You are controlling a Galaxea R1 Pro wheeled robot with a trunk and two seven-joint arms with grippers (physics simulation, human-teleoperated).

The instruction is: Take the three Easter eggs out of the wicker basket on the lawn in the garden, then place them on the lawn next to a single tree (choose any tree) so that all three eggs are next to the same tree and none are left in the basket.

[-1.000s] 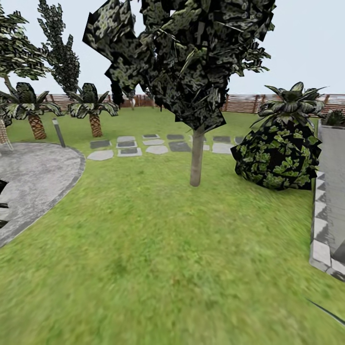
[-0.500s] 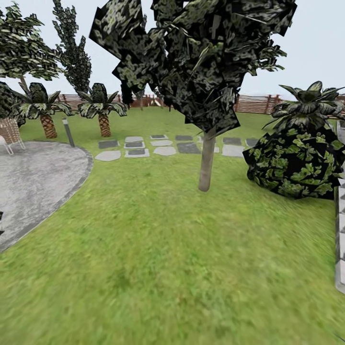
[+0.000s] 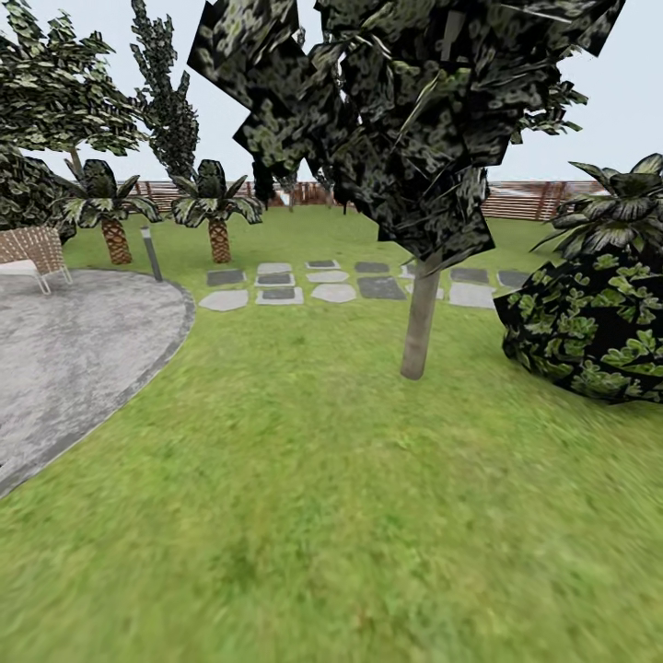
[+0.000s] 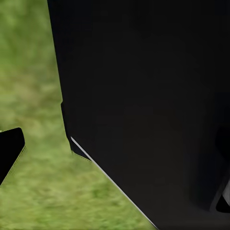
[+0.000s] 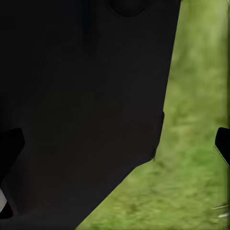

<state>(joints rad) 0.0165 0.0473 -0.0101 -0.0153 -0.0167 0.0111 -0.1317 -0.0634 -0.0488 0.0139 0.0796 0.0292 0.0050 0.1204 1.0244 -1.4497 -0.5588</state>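
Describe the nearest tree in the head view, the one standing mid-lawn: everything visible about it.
The tree has a slim, nearly straight, pale grey-brown trunk leaning slightly, rising from the lawn right of centre. Its crown is a dense mass of dark, ragged, flat-looking leaves flecked with pale green, spreading wide and cut off by the picture's top edge. Grass surrounds the base; nothing else touches it. Stepping stones lie behind it and a round shrub stands to its right, apart.

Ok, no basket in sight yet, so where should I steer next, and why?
Probably keep panning left. Ahead are just lawn, a straight-trunked tree, a shrub and stepping stones; no basket or eggs. The patio side remains partly unseen.
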